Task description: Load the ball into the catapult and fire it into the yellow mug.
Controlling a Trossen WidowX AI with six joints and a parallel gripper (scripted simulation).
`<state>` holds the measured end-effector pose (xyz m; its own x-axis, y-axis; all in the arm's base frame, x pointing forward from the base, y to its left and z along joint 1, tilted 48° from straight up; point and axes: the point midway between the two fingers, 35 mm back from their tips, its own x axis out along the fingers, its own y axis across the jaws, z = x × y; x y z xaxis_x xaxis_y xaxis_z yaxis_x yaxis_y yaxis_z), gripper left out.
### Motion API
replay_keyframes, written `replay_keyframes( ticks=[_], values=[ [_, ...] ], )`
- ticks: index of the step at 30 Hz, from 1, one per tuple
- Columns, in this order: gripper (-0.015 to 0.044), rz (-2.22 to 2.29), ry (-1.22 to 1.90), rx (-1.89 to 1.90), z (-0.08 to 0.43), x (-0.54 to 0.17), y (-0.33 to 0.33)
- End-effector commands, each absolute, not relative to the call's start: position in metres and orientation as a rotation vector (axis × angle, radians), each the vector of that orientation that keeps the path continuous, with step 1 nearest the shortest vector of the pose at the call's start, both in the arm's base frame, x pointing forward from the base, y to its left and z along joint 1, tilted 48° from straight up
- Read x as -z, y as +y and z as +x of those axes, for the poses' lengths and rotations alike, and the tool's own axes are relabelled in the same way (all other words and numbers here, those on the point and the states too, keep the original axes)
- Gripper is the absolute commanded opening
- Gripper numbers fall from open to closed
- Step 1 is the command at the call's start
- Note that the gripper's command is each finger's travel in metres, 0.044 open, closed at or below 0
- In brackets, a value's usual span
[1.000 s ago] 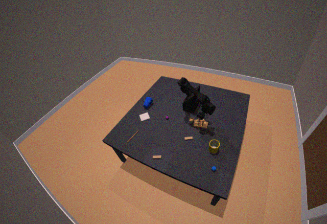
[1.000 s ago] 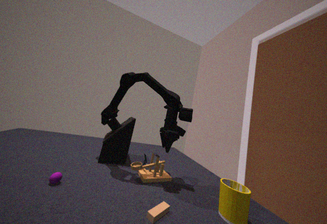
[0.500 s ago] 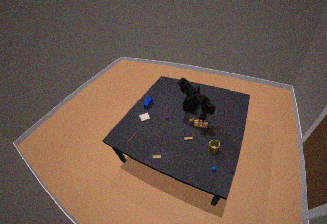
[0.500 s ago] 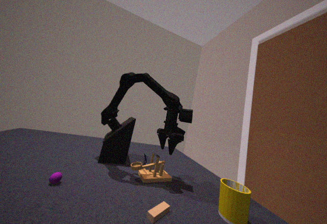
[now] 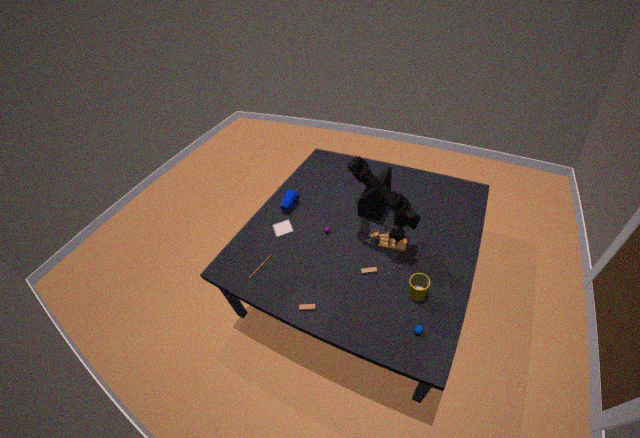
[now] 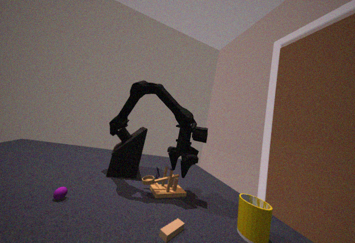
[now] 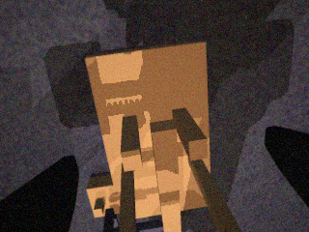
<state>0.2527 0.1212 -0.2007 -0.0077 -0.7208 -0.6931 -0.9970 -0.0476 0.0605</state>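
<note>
The wooden catapult (image 5: 392, 244) (image 6: 169, 194) (image 7: 174, 72) stands on the table in front of the arm's base. Its round cup (image 6: 148, 180) points to the left, and no ball shows in it. My gripper (image 6: 178, 173) (image 7: 173, 150) is open and empty, pointing down just above the catapult's frame, with a finger on either side of it in the wrist view. A purple ball (image 5: 326, 229) (image 6: 60, 193) lies left of the catapult. A blue ball (image 5: 418, 329) lies beyond the mug. The yellow mug (image 5: 418, 291) (image 6: 254, 220) stands upright at the right.
A wooden block (image 5: 368, 270) (image 6: 171, 230) lies between catapult and front edge; another block (image 5: 307, 306) is near that edge. A blue cup (image 5: 289, 201), white square (image 5: 282, 227) and thin stick (image 5: 260, 266) are at the left. The mug is near the table's right edge.
</note>
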Motion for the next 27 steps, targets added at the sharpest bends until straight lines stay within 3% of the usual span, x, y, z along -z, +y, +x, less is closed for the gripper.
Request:
replay_keyframes(
  ticks=[1,27],
  values=[
    [0.0440,-1.825,1.788,-0.800,0.251,0.207,0.111],
    [0.0440,-1.827,1.790,-0.797,0.250,0.234,0.081]
  ],
)
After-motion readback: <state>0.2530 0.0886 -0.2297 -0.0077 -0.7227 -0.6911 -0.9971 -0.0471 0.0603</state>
